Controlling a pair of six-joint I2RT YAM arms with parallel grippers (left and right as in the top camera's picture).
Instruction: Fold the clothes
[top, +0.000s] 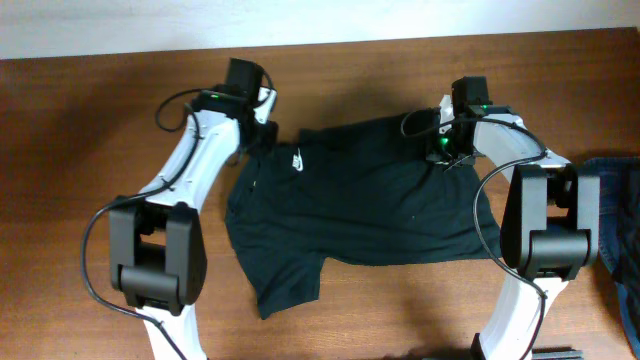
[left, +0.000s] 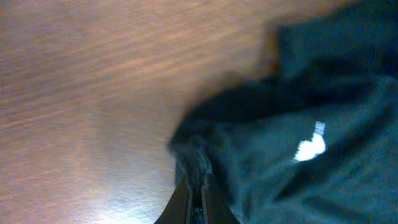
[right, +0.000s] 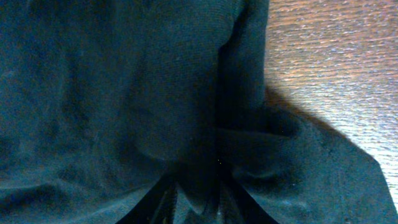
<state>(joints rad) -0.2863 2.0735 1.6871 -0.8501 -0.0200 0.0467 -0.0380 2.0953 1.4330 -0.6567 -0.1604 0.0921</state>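
Item: black T-shirt (top: 370, 200), soft fabric, white swoosh logo (top: 297, 158) face up. It lay spread but rumpled on the wooden table (top: 100, 150).
Left gripper (left: 194, 190): closed tight on a bunched corner of the shirt's far edge, with the logo just inboard of it.
Right gripper (right: 193, 202): jaws a little apart with a fold of the shirt running into the gap. It appeared to pinch that fold, though dark cloth against dark fingers left this unsure.
Bearing of item: from each gripper the bulk of the shirt lay inboard, toward the other gripper, and back toward the arm bases.
Long axis: ran side to side from one gripper to the other, so the far edge spanned between them.
Nearer arm: neither, as each was at its own end. The loose sleeve at the near corner lay on the left gripper's side.
Surface: flat brown wood grain, judged smooth enough for cloth to slide.
Room: open wood showed beyond both grippers and behind the shirt's near edge. A blue denim garment (top: 622, 230) lay outboard of the right gripper, apart from the shirt.
Coming move, judged: left gripper to open and shift inward along the far edge, right gripper to stay put.
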